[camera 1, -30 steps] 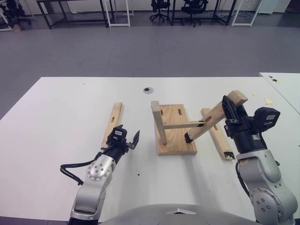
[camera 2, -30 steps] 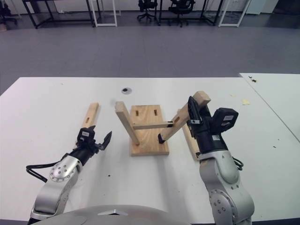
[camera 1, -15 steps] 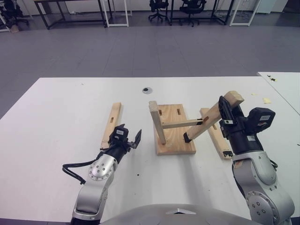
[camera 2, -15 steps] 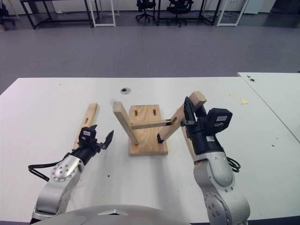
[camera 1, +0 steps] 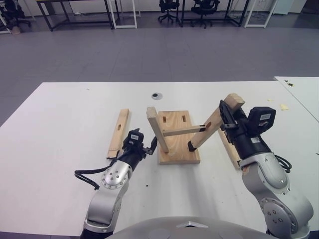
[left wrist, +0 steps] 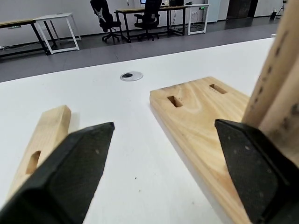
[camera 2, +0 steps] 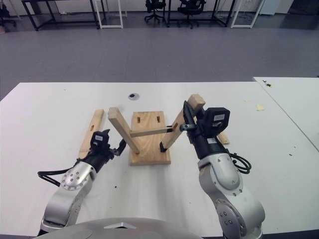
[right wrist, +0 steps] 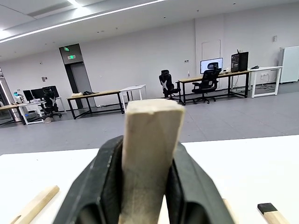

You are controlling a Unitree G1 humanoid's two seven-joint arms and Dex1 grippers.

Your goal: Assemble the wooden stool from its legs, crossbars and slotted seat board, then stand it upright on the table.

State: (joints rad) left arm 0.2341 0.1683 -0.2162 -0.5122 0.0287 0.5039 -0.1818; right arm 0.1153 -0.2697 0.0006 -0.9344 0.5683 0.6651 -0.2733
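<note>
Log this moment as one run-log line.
right gripper shut on pale wooden leg-crossbar frame | frame resting on slotted wooden seat board | left gripper open, beside board

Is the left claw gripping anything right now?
No, the left claw is open, its fingers spread wide, with the table and the seat board seen between them.

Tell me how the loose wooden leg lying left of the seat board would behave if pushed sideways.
The loose leg looks square-edged and lies flat on the table, so it would probably slide rather than roll. It appears solid wood, so likely stiff. Being long and narrow, a push near one end would probably swing it round.
</note>
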